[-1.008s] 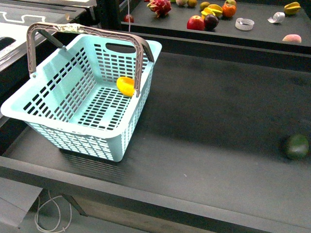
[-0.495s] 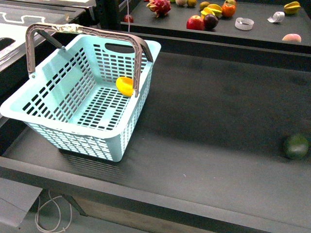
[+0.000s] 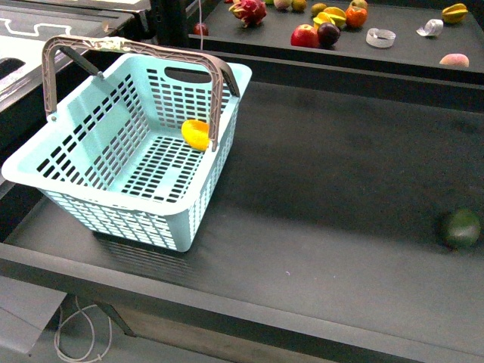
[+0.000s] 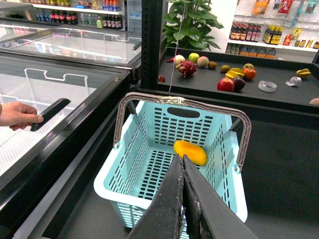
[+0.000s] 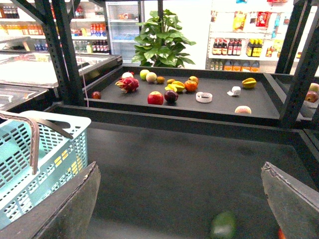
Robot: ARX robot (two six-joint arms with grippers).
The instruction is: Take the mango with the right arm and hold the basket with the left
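The turquoise basket (image 3: 113,162) is sitting on the dark counter (image 3: 333,204), and the mango (image 3: 196,134) is lying inside it near the far wall. Only the left wrist view is showing the left gripper (image 4: 182,199), hanging above the basket with its jaws pressed together, empty. The right gripper (image 5: 179,199) is spreading wide apart over a blurred green fruit (image 5: 223,225).
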